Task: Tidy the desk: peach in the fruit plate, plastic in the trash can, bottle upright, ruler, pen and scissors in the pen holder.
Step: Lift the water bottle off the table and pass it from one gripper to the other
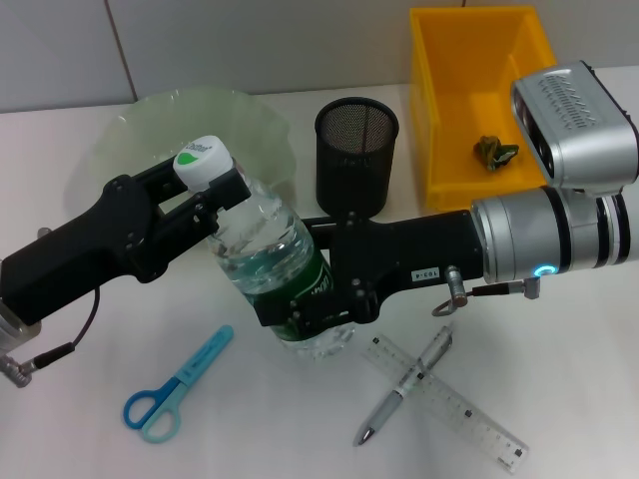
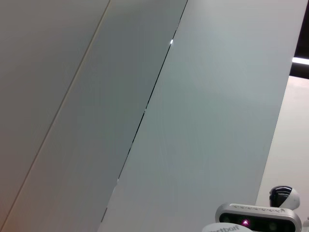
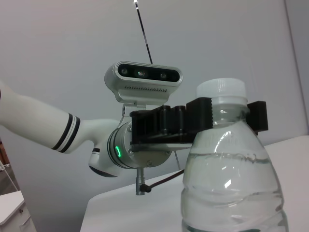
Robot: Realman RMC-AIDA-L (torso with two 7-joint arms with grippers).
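The yellow bin (image 1: 469,90) at the far right of the table holds one small crumpled scrap of greenish plastic (image 1: 495,151) on its floor. Just left of it stands the black mesh pen holder (image 1: 356,155), upright, with nothing visible inside it. Further left lies the pale green plate (image 1: 150,135), shallow and wavy-edged; no fruit shows on the part I can see, though the left arm covers its near side.

Both arms meet at the water bottle (image 1: 275,264) over the middle of the table. The left gripper (image 1: 215,190) is clamped around the bottle's neck, just under the white cap (image 1: 203,162); the right wrist view shows its black fingers (image 3: 203,118) on either side of the neck. The right gripper (image 1: 305,309) grips the lower body at the green label. The bottle is held in the air, leaning to the left, mostly full of water.

On the white table (image 1: 90,419) in front, blue scissors (image 1: 175,387) lie to the left, and to the right a silver pen (image 1: 404,384) lies crossed over a clear ruler (image 1: 444,399). Behind the table runs a plain grey panelled wall (image 2: 145,116).
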